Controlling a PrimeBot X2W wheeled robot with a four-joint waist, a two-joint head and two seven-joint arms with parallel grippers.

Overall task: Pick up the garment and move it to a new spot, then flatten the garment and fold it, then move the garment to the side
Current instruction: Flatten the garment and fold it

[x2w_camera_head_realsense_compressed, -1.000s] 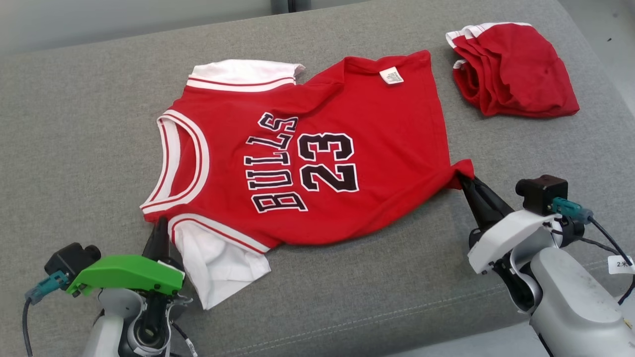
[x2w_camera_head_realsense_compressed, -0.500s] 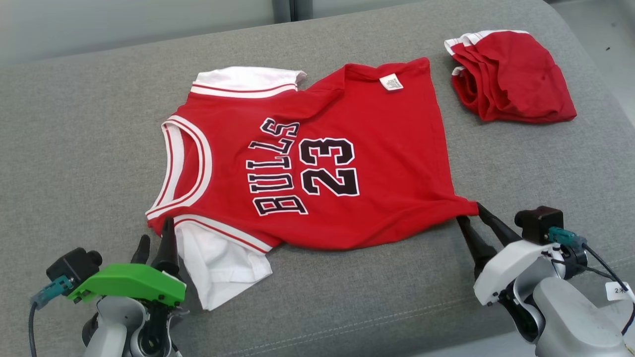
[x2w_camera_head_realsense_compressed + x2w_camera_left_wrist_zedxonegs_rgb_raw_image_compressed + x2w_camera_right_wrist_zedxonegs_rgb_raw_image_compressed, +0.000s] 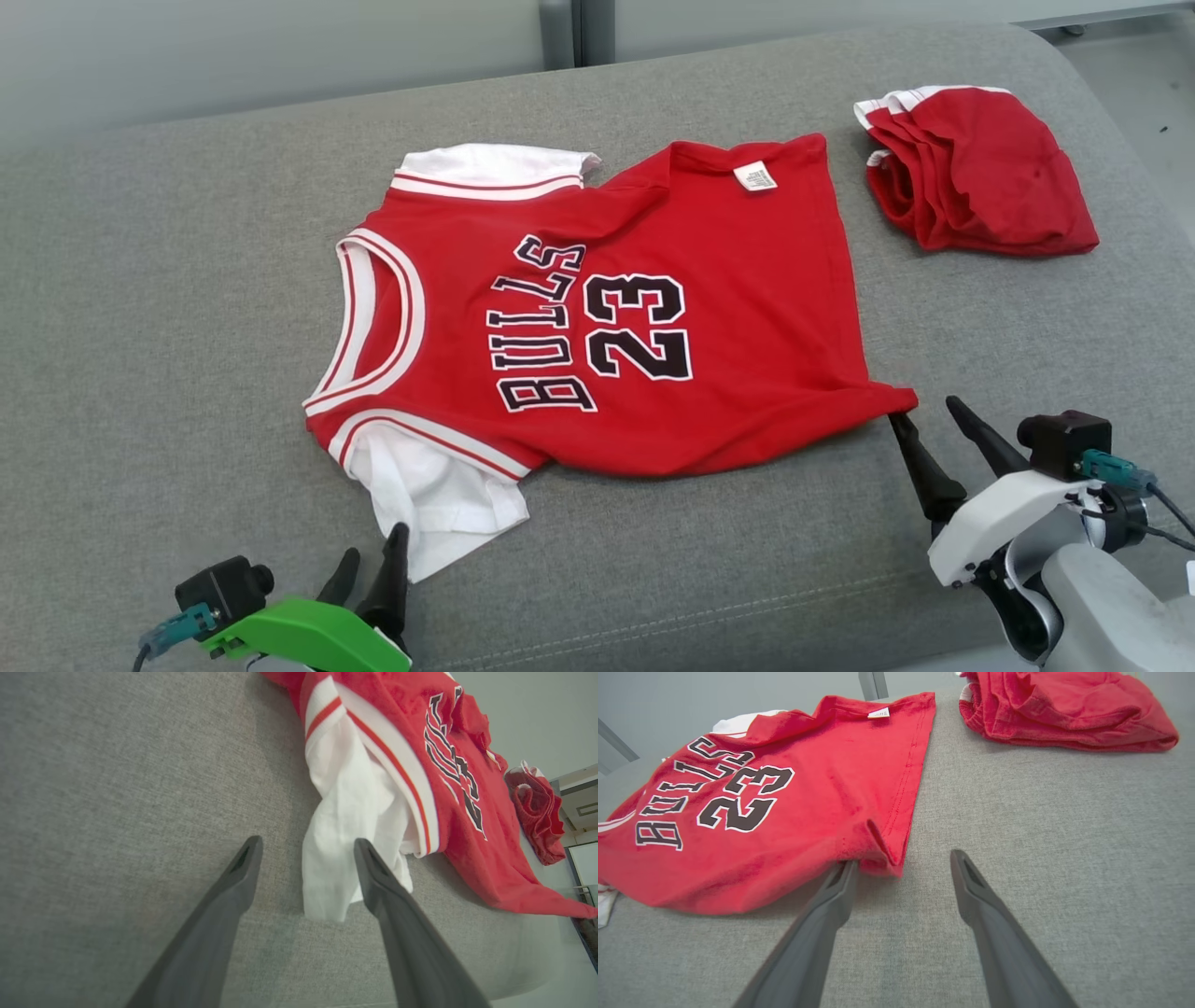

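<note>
left hand (image 3: 308,842) spread open by white sleeve (image 3: 345,812) of red jersey (image 3: 467,826).

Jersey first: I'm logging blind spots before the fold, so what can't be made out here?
jersey underside: head view, lies against the grey cushion.
white label: head view, print too small to read.
folded red garment: right wrist view, cut off by the top edge; folds hide what it is.
right gripper: right wrist view, one fingertip meets the jersey's corner; touching or tucked under, unclear.
</note>
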